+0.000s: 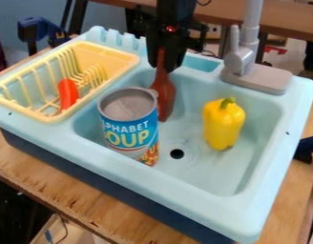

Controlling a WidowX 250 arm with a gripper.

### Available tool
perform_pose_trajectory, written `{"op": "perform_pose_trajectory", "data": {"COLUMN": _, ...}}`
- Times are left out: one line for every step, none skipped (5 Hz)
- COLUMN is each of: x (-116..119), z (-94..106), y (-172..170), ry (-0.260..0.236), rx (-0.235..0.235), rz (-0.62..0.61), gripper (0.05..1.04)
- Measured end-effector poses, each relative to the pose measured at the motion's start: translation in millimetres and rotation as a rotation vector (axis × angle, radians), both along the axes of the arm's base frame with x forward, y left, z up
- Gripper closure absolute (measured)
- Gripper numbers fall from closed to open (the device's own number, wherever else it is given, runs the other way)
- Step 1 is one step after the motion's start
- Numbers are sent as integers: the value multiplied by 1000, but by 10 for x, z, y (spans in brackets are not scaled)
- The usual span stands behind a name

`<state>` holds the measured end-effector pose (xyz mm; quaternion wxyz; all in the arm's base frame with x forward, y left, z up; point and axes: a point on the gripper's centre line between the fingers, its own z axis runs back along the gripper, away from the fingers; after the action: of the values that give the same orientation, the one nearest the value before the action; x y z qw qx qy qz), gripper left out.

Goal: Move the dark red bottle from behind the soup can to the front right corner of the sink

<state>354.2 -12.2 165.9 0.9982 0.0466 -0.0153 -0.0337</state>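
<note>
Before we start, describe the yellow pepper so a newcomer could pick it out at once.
Inside the light-blue plastic sink, find the round black drain hole. The glossy yellow bell pepper sits between it and the grey faucet. Unlike the blue-labelled cylindrical can, it has a green stem.

From its fixed perch the camera looks down at a slant over the near rim of the toy sink (pixel 197 205), facing the faucet (pixel 239 62) and my gripper (pixel 162 64) at top centre. It sits close: the sink spans nearly the frame's whole width. Its exact height I can't fairly judge.
</note>
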Motion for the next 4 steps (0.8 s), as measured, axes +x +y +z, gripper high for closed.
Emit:
{"op": "perform_pose_trajectory", "data": {"x": -102, "z": 306, "y": 54, "ry": -76, "rx": 21, "rz": 43, "gripper": 749}}
{"op": "perform_pose_trajectory", "data": {"x": -203, "z": 642, "y": 55, "ry": -176, "rx": 3, "rz": 76, "gripper": 749}}
{"op": "perform_pose_trajectory", "data": {"x": -349, "z": 910, "y": 74, "ry": -238, "rx": -35, "rz": 99, "gripper": 749}}
{"op": "perform_pose_trajectory", "data": {"x": -561, "z": 1079, "y": -11, "ry": -232, "rx": -105, "rz": 96, "gripper": 749}}
